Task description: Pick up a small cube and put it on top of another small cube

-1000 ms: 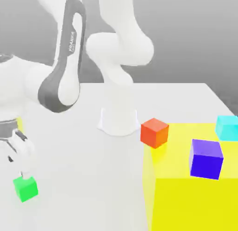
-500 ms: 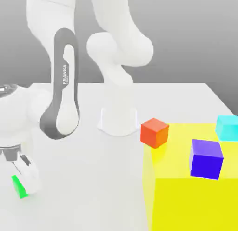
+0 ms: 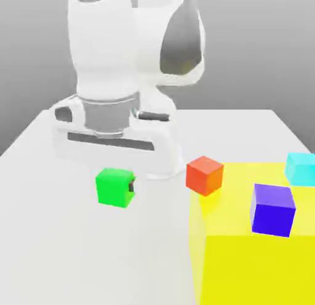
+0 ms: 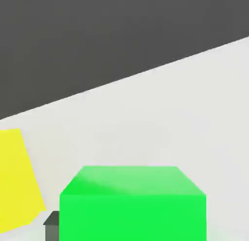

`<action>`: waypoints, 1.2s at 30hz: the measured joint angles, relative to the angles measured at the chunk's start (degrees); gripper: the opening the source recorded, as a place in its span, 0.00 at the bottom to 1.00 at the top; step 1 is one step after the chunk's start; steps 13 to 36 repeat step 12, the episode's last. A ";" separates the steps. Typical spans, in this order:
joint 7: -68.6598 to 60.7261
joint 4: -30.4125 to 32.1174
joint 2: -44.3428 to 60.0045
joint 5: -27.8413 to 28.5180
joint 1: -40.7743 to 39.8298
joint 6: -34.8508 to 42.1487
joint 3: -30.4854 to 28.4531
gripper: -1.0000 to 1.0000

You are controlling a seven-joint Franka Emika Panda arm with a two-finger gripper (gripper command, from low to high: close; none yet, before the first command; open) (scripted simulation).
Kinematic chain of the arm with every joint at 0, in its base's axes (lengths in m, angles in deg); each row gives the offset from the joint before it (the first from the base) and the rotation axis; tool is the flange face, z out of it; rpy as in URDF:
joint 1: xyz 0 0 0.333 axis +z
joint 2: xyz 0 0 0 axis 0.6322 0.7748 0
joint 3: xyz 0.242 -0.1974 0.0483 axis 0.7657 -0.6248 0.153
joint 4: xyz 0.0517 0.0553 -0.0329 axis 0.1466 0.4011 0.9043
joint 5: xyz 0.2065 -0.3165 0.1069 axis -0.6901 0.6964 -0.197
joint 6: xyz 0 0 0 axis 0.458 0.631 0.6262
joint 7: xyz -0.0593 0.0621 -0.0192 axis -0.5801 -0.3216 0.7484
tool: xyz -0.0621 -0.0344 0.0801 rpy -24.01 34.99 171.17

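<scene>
A matte orange-red cube [image 3: 204,174] is sitting at the corner of a large yellow block standing on the white bench [image 3: 92,254]; a blue-purple cube [image 3: 272,209] and a cyan cube [image 3: 301,168] are resting on it.

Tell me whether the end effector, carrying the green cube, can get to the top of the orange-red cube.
Probably yes. The green cube hangs in the end effector above the table, and nothing stands between it and the orange-red cube, whose top is bare.

White table [image 3: 37,236] before a plain grey backdrop.
</scene>
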 joint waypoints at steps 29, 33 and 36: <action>-2.47 4.67 -5.51 -1.52 6.52 0.78 6.08 1.00; -2.47 4.67 -5.51 -1.52 6.52 0.78 6.08 1.00; -2.47 4.67 -5.51 -1.52 6.52 0.78 6.08 1.00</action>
